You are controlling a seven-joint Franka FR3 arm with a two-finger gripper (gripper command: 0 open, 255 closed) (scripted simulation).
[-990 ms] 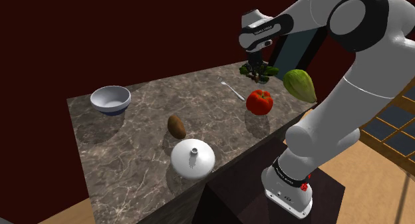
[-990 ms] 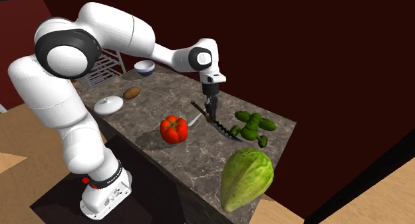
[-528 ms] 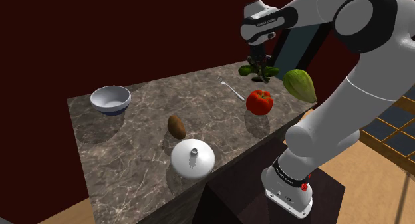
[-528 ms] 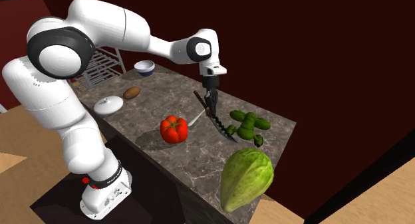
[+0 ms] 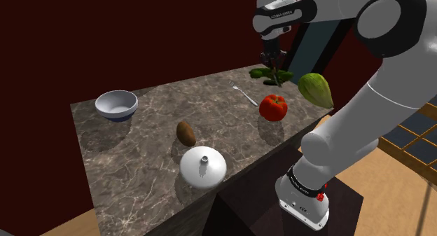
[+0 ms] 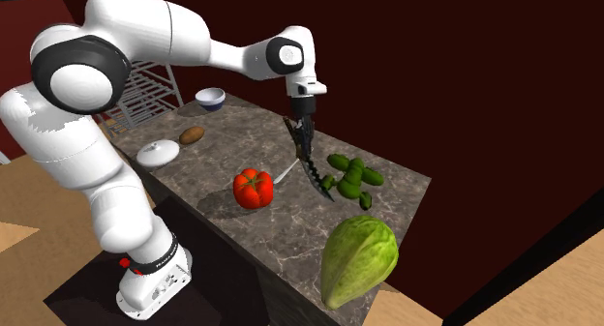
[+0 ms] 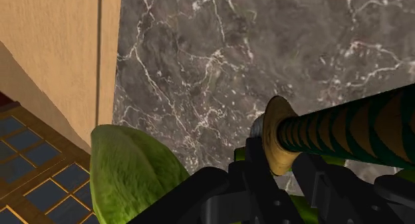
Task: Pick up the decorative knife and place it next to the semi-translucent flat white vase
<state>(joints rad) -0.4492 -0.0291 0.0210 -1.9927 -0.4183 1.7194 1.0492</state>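
Note:
My gripper (image 6: 303, 131) is shut on the decorative knife (image 6: 314, 167), which hangs slanted above the marble counter (image 6: 290, 222), tip down. In the wrist view the black fingers (image 7: 249, 179) clasp the knife by its gold guard (image 7: 275, 146), with the dark green-wrapped handle (image 7: 346, 133) running off to one side. In the shoulder view the gripper (image 5: 272, 58) hovers over the counter's far right corner. The flat white vase (image 5: 203, 166) stands at the counter's near edge, far from the gripper; it is also the vase (image 6: 157, 153) at the second exterior view's left.
A green knobbly cluster (image 6: 350, 175) sits by the knife's lower end. A big green leafy vegetable (image 5: 315, 87) overhangs the counter's corner. A red bell pepper (image 5: 273, 107), a fork (image 5: 243, 92), a brown potato (image 5: 185, 132) and a white bowl (image 5: 116, 103) are spread over the counter.
The gripper has risen with the knife clasped in it, lifting it off the counter. The green cluster has shifted slightly towards the knife.

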